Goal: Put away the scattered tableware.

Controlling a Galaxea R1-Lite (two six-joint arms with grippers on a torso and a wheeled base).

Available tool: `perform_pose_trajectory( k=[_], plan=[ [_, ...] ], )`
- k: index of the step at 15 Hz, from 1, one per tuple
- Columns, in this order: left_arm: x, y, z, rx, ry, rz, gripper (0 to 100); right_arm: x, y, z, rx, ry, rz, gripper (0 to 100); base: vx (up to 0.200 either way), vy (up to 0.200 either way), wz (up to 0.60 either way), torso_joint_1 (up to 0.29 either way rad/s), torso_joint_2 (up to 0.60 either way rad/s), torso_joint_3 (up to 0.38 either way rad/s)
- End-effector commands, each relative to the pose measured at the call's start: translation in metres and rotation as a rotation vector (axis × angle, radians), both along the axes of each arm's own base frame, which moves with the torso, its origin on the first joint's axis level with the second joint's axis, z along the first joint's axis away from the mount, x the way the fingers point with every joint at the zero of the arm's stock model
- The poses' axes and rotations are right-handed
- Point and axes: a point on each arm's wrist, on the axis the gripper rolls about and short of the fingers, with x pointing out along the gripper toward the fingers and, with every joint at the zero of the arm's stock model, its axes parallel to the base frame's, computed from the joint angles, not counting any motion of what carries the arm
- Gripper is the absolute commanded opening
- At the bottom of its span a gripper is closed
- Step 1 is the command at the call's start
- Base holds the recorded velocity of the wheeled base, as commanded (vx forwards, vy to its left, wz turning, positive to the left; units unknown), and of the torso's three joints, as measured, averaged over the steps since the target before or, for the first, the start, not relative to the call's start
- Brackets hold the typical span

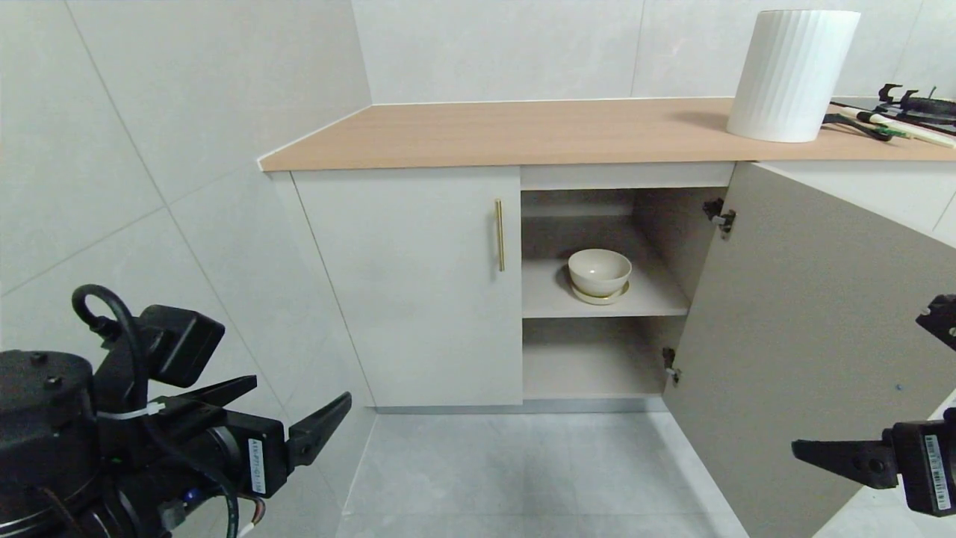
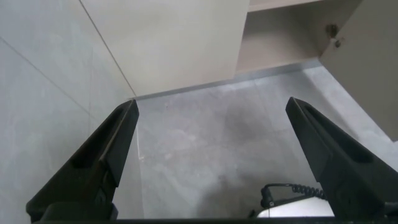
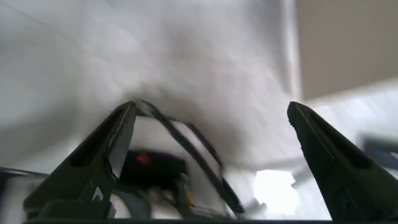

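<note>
Left tool (image 2: 211, 106) low down at the left, above the grey floor (image 2: 205, 149). Spread wide, with nothing between its two black fingers (image 2: 109, 146). Right tool (image 3: 211, 107) low down at the right, close by the open cupboard door (image 1: 792, 321). Also spread wide, holding nothing. Both well apart from the cupboard shelves.

Inside the cupboard, on the middle shelf (image 1: 553, 295): a cream bowl (image 1: 600, 270), upright, sitting on a small plate (image 1: 600, 297). Both in the open half of the cupboard, a little way back from the front edge of the shelf. Bottom shelf (image 1: 582, 366) just below.

Left door (image 1: 418, 284) shut, with a thin gold handle (image 1: 500, 235) running up and down near its edge. Right door swung out toward the front.

Up on the wooden worktop (image 1: 523, 131), near the right end: a tall white pot (image 1: 792, 75) with ribbed sides, standing upright. Just beside it, further right: some long thin sticks (image 1: 907, 131) and black things (image 1: 926, 104), too small to tell what. Pale grey wall tiles behind and along the left.
</note>
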Motion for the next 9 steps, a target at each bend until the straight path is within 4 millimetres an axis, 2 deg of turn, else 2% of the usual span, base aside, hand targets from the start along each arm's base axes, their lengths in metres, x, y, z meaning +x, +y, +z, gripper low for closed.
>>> perform_pose_trajectory(
  k=[1, 7, 9],
  plan=[
    [0.0001, -0.0001, -0.0006, 0.002, 0.002, 0.0, 100, -0.0049, -0.0039, 0.0033, 0.008, -0.022, -0.011, 100, 0.0, 0.0, 0.0, 0.0, 0.0, 0.0],
    [0.0001, -0.0001, -0.0004, 0.006, -0.001, 0.001, 100, -0.0047, -0.0043, 0.0041, 0.0, -0.028, -0.024, 100, 0.0, 0.0, 0.0, 0.0, 0.0, 0.0],
    [0.0002, 0.0, -0.0004, 0.02, -0.004, -0.002, 100, -0.0044, -0.0042, 0.0039, -0.001, -0.027, -0.024, 100, 0.0, -0.2, 0.0, -0.005, 0.0, 0.002]
  ],
)
